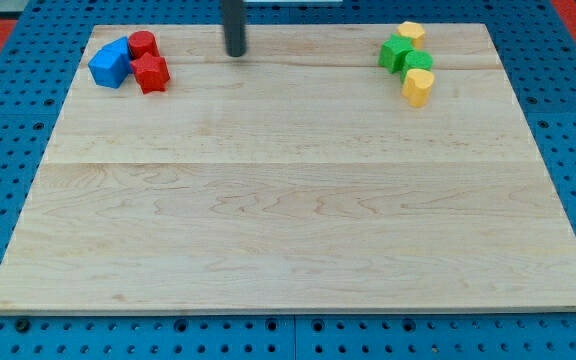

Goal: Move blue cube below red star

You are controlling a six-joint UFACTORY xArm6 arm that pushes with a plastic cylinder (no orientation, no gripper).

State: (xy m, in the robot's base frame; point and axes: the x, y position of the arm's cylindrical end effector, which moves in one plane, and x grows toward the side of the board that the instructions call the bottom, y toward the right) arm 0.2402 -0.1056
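A blue cube [110,64] lies near the board's top left corner. A red star [152,73] touches its right side, and a red cylinder [143,44] sits just above the star, against the cube's upper right. My tip [236,52] stands on the board near the top edge, to the right of this cluster, roughly 85 px right of the red star, touching no block.
At the top right are a yellow block [410,32], two green blocks [396,52] [417,61] and a yellow heart-like block [418,87], clustered together. The wooden board [288,200] rests on a blue perforated table.
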